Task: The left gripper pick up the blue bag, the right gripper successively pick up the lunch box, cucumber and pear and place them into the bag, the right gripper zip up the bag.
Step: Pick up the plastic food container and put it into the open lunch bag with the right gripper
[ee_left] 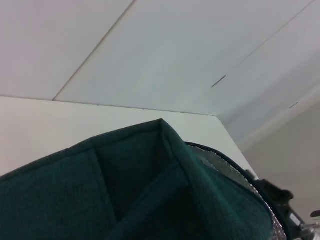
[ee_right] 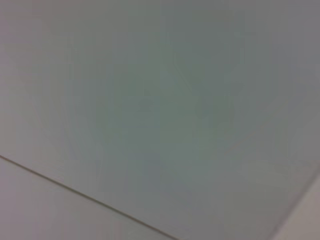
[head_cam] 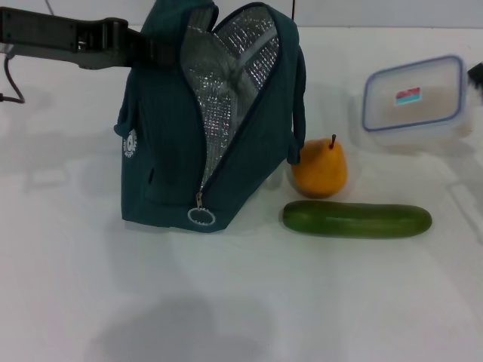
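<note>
The white table [head_cam: 226, 317] is seen bare in the nearest part of the head view, marked only by a soft shadow; just beyond, the cucumber [head_cam: 357, 219] is laid lengthwise on the table to the right of the blue bag [head_cam: 162, 151], close to its lower corner but apart from it; directly behind the cucumber the pear [head_cam: 320, 170] is stood upright with its stem up, just beside the bag's right side and below one loop handle [head_cam: 299, 113], contact not being clear. The bag is stood upright on the table, its zipper drawn open from the top down to the ring pull [head_cam: 201, 217] near the base, so that the silver foil lining [head_cam: 230, 90] is shown through the long gap; a round white logo [head_cam: 130, 145] is carried on its left side. Farther back on the right the lunch box [head_cam: 413, 96] is held above the table by the right gripper with its lid on, well apart from the bag and from the pear; nothing is placed between it and the bag's opening. At the far left the left gripper [head_cam: 148, 47] is reached in across the table to the bag's upper left edge; whether its jaws are closed on the fabric cannot be told, the bag hiding the fingers. In the left wrist view the bag's top edge is seen close, the far table edge behind it. At the right border, beside the lunch box, only a dark sliver of the right gripper is seen, its jaws closed on the box; the right wrist view is filled by a plain pale surface.
</note>
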`<state>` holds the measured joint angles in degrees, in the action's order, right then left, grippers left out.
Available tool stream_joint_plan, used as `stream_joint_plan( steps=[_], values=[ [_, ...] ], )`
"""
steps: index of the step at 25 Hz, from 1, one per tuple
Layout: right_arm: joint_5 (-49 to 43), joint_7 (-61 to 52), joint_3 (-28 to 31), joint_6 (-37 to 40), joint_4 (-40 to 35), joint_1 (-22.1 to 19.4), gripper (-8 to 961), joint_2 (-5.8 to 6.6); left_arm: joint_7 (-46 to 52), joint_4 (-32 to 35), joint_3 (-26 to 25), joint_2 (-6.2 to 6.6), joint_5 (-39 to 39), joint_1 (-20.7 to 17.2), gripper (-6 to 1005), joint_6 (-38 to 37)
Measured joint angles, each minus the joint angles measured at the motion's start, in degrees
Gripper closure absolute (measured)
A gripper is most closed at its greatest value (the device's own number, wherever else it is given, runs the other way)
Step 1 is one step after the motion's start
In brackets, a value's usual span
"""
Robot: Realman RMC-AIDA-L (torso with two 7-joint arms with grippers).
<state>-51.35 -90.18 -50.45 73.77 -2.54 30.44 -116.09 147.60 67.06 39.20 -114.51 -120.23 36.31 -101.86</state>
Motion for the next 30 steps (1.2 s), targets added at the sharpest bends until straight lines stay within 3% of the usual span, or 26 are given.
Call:
stream_joint_plan(
  steps=[18,22,30],
  values=[
    [7.6,-6.89,0.1,13.93,-1.91,-1.73,858,0.29,-0.03,0.0,0.7,0.0,-0.01,-0.1,956,0.0],
    [7.9,-10.63,0.1,17.11,-4.14,1.42,858,0.03,0.01,0.0,1.12,-0.13,-0.01,0.07,956,0.0],
    [7.79,-12.61,-0.67,19.59,-3.59,13.03,858,-0.09,0.27,0.01,2.66,-1.32,-0.01,0.52,957,0.23]
  ],
)
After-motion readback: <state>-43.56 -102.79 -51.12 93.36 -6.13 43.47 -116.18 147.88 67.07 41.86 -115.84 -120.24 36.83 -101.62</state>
